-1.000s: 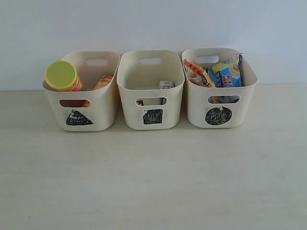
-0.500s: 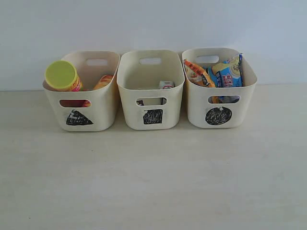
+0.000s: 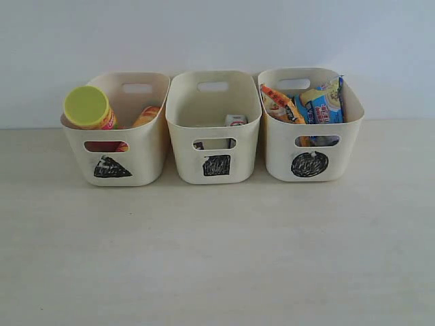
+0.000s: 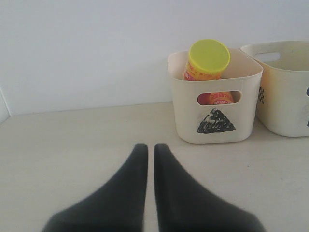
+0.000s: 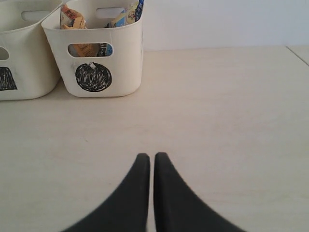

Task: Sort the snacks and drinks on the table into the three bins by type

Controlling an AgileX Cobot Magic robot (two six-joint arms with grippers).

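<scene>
Three cream bins stand in a row at the back of the table (image 3: 217, 258). The triangle bin (image 3: 115, 146) holds the pink chip tube with the yellow-green lid (image 3: 88, 107) and the yellow-and-red tube (image 3: 146, 115). In the square bin (image 3: 213, 136) the top of a white carton (image 3: 236, 120) shows; a dark purplish item shows through the front handle slot. The circle bin (image 3: 309, 139) holds the orange bag (image 3: 280, 103) and the blue-and-white noodle pack (image 3: 325, 102). My left gripper (image 4: 151, 147) is shut and empty above the table, short of the triangle bin (image 4: 215, 104). My right gripper (image 5: 152, 156) is shut and empty, short of the circle bin (image 5: 96, 53).
A plain pale wall rises behind the bins. Neither arm shows in the exterior view. The table's right edge (image 5: 299, 52) shows in the right wrist view.
</scene>
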